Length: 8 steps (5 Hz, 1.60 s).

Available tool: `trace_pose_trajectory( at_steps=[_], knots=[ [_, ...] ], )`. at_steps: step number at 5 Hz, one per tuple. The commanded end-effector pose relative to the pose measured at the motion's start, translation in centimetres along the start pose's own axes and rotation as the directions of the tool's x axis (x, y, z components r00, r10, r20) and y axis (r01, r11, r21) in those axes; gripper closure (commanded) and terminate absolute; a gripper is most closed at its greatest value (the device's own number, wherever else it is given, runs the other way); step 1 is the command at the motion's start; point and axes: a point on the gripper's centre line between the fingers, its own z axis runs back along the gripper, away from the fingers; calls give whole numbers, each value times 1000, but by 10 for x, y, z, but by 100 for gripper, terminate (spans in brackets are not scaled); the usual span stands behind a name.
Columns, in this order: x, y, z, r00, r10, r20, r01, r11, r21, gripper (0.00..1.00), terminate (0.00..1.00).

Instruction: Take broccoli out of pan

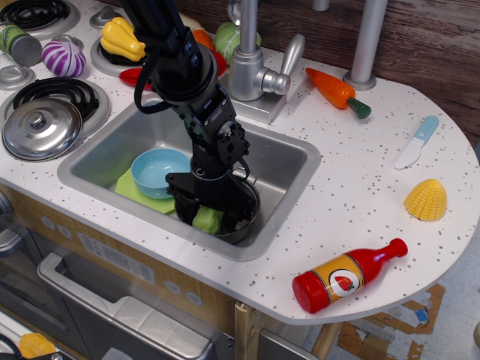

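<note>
We see gripper (209, 219) down in pan (250, 212) in sink (289, 161), fingers either side of broccoli (206, 220); can't tell if closed on it yet.

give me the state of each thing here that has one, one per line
end effector: lowered into the pan, fingers on either side of the broccoli, firm grip not clear
broccoli: in the pan
pan: upright in the sink
blue bowl: upright, empty
steel lid: on the stove burner
sauce bottle: lying on its side
</note>
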Motion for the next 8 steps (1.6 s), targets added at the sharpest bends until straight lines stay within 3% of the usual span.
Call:
trace_pose_trajectory(
  at_steps=[1, 2, 3, 4, 5, 6, 8],
  knots=[
    [11, 3, 8, 1000, 0, 28, 0, 1000, 4, 100, 0],
    [18, 4, 34, 1000, -13, 22, 12, 1000, 24, 100, 0],
    [30, -1, 73, 998, -34, 60, 35, 999, -18, 100, 0],
    [43, -29, 117, 998, -27, 56, 31, 997, -70, 100, 0],
    [64, -70, 143, 993, -95, 76, 101, 992, -73, 100, 0],
    [84, -102, 145, 982, -185, 38, 188, 975, -117, 100, 0],
    [99, -143, 104, 967, -245, 71, 253, 956, -145, 100, 0]
  ],
)
